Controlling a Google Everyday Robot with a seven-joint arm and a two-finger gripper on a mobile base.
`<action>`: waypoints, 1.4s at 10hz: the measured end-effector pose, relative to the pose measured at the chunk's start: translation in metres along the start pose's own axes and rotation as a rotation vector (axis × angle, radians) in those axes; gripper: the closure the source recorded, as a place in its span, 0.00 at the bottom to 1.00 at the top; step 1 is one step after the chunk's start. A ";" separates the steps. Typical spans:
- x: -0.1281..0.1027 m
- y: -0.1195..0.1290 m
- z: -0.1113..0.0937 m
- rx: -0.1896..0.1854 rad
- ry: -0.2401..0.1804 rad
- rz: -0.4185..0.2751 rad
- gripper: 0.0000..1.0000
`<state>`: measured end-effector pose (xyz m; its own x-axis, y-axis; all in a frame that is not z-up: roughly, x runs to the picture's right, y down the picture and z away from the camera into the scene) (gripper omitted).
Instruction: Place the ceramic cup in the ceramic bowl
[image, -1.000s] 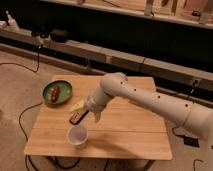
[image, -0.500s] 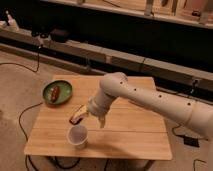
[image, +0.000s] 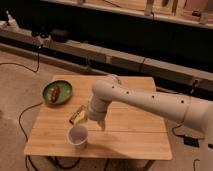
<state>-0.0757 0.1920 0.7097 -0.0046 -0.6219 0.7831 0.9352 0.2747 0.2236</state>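
Note:
The white ceramic cup (image: 78, 136) stands upright on the wooden table (image: 135, 135), near its front left. The green ceramic bowl (image: 57, 93) sits at the table's back left corner with a small brown item (image: 55, 92) inside it. My gripper (image: 95, 121) hangs at the end of the white arm (image: 150, 102), just above and to the right of the cup, close to its rim. The bowl is well to the left of and behind the gripper.
A flat bar with a red and dark wrapper (image: 77, 115) lies on the table just behind the cup, left of the gripper. A low ledge with cables (image: 50, 42) runs behind the table. A cable (image: 22, 120) lies on the floor at the left.
The gripper has shifted a little to the right. The cup, the bar and the bowl have stayed in place.

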 end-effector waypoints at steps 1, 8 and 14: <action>-0.001 -0.001 0.006 0.000 0.001 -0.001 0.20; -0.014 -0.001 0.027 0.006 -0.021 -0.006 0.20; -0.022 0.007 0.041 0.030 -0.042 0.013 0.21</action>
<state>-0.0837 0.2378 0.7175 -0.0075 -0.5868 0.8097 0.9243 0.3049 0.2296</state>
